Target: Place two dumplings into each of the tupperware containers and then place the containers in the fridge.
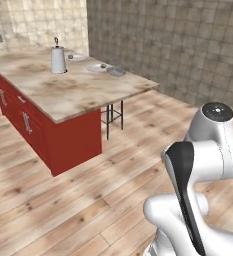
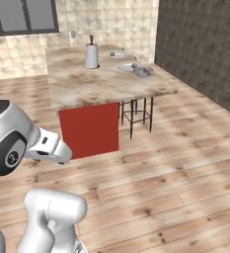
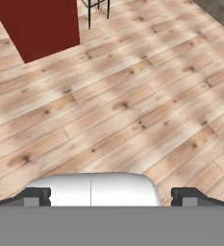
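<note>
In the hand view my gripper [image 3: 112, 198] is open, its two dark fingertips [image 3: 36, 196] set wide apart with nothing between them. It hangs over bare wooden floor, well short of the red island. On the far end of the island counter [image 1: 73, 92] lies a grey tupperware container [image 1: 116, 71] [image 2: 142, 72] next to a white plate [image 1: 97, 67] [image 2: 128, 66]. A second white plate [image 1: 78, 57] [image 2: 118, 55] lies farther back. The dumplings are too small to make out from here. The fridge is out of view.
A white upright jug-like item [image 1: 58, 60] [image 2: 91, 56] stands on the counter. A dark metal stool [image 1: 113, 115] [image 2: 136, 111] sits under the counter's overhang. A dark tiled wall [image 2: 205, 49] runs along the right. Open wooden floor [image 3: 132, 105] lies between me and the island.
</note>
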Controlling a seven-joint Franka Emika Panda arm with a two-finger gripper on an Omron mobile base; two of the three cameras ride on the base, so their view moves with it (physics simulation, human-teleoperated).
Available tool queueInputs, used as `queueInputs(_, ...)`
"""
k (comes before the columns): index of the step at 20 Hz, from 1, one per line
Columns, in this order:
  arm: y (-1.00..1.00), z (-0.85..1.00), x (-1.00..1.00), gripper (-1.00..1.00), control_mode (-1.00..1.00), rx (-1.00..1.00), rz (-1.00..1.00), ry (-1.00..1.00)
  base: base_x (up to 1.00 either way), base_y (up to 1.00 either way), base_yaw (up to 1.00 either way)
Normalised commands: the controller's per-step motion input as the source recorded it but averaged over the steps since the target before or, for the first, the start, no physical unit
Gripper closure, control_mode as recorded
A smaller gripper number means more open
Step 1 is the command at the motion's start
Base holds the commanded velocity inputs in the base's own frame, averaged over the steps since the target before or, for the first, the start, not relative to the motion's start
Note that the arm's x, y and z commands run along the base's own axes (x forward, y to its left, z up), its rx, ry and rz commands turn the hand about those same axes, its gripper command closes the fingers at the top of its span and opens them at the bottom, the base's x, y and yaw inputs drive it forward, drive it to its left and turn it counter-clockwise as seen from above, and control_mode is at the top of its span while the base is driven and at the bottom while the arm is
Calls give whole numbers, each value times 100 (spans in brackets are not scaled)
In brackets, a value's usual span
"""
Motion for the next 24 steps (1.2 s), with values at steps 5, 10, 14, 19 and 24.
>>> queueInputs(5, 0, 0, 0, -100, 100, 0, 0, 0, 100, -100, -1)
queueInputs(10, 0, 0, 0, -100, 100, 0, 0, 0, 100, -100, 3)
queueInputs(14, 0, 0, 0, -100, 100, 0, 0, 0, 100, -100, 7)
queueInputs(19, 0, 0, 0, -100, 100, 0, 0, 0, 100, -100, 12)
queueInputs(24, 0, 0, 0, -100, 100, 0, 0, 0, 100, -100, 21)
